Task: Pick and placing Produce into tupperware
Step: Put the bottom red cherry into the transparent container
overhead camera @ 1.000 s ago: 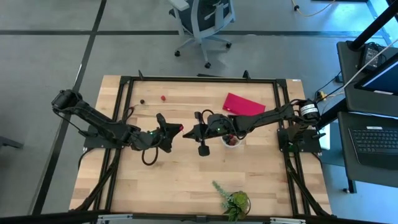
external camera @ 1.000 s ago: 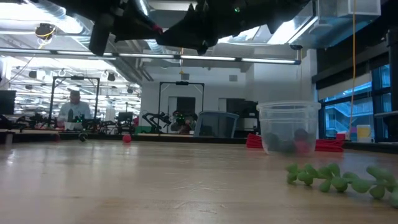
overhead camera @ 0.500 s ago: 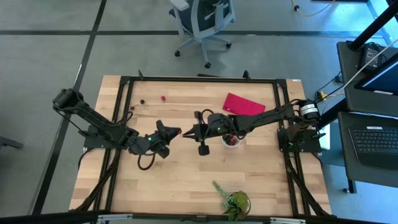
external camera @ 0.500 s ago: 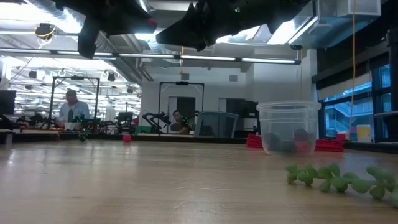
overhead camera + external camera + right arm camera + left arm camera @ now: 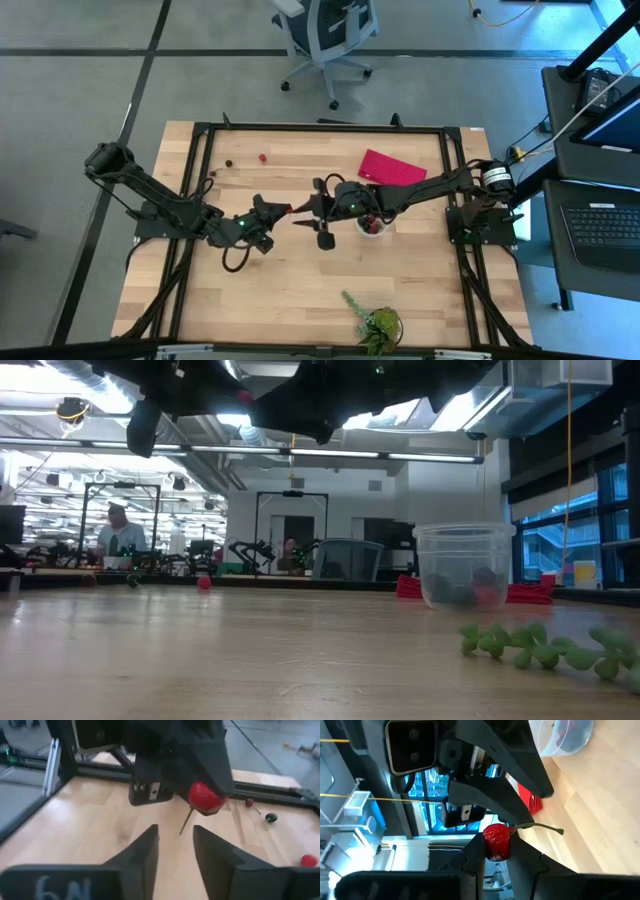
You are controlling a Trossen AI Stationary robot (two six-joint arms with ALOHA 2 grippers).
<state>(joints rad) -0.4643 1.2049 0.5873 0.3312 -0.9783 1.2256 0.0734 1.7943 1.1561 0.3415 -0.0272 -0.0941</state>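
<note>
**Handoff point: left holds cherry, right fingers apart in front of it**

We see the left gripper clamped on a red cherry at its fingertips, raised above mid-table. The cherry's stem sticks out past the tips, angling down toward the wood; the long axis runs roughly across the line between the two tools.

Right gripper faces it nose to nose, fingers parted with a clear gap, nothing between them. Cherry sits just ahead of that gap, not inside it.

Cup stands behind the right gripper, beside its arm, with red and dark fruit inside. A red flat piece lies beyond the cup.

Three loose fruits lie off near the far table edge, well apart from both tools. Bare wood below the grippers; a plant sits at the near edge.
</note>
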